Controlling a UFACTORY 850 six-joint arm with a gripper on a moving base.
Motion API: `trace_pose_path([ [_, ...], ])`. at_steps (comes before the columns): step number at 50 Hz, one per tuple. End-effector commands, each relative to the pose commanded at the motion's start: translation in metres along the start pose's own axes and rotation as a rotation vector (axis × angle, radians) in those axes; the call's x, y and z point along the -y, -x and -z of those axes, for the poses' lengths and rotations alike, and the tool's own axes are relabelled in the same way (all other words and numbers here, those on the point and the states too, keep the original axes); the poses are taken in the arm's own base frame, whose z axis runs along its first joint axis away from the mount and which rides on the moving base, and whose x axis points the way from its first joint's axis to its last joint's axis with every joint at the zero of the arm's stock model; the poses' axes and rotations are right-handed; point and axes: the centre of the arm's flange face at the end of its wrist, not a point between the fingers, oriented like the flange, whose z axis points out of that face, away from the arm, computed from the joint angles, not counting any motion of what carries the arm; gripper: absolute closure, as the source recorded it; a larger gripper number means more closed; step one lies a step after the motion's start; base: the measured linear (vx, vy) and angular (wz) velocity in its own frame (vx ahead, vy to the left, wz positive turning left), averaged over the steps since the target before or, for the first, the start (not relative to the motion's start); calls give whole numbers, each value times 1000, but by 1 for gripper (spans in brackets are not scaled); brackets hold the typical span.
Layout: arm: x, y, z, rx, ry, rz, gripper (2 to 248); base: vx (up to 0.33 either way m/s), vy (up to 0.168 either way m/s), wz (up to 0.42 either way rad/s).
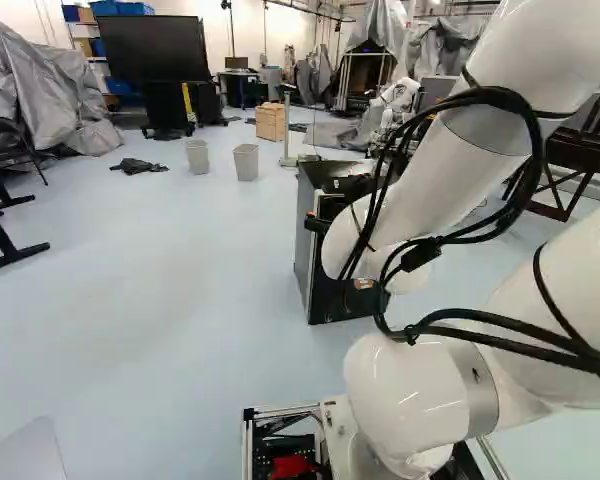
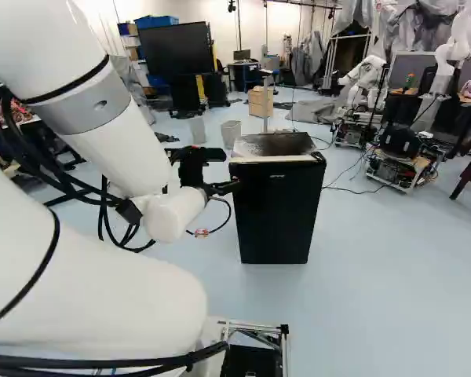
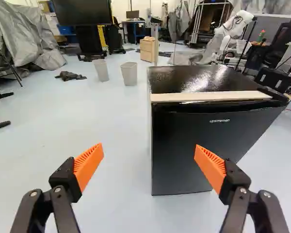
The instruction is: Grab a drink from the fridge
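Near the black fridge [image 3: 177, 145] — pale strip [image 3: 211, 96] along its top edge — the jaws stand apart.

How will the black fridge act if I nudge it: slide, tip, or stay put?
The fridge will likely stay put under a light nudge, being a large rigid box standing flat on the floor. It stands taller than wide, so a high push might rock it. Its glossy top looks slick; the tool could skid there.

Base views: behind arm [image 1: 420, 190], left and right, facing ahead, slightly down. Wrist view: looks ahead too, nearer fridge [image 3: 199, 145]. All three share fridge, black screen [image 3: 82, 12], pale bins [image 3: 130, 74].
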Motion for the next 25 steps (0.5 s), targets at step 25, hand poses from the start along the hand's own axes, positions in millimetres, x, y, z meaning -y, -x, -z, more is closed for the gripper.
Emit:
trace_pose_path([
  [25,3,-2,-4,2,-9,1,3,0,5,0],
])
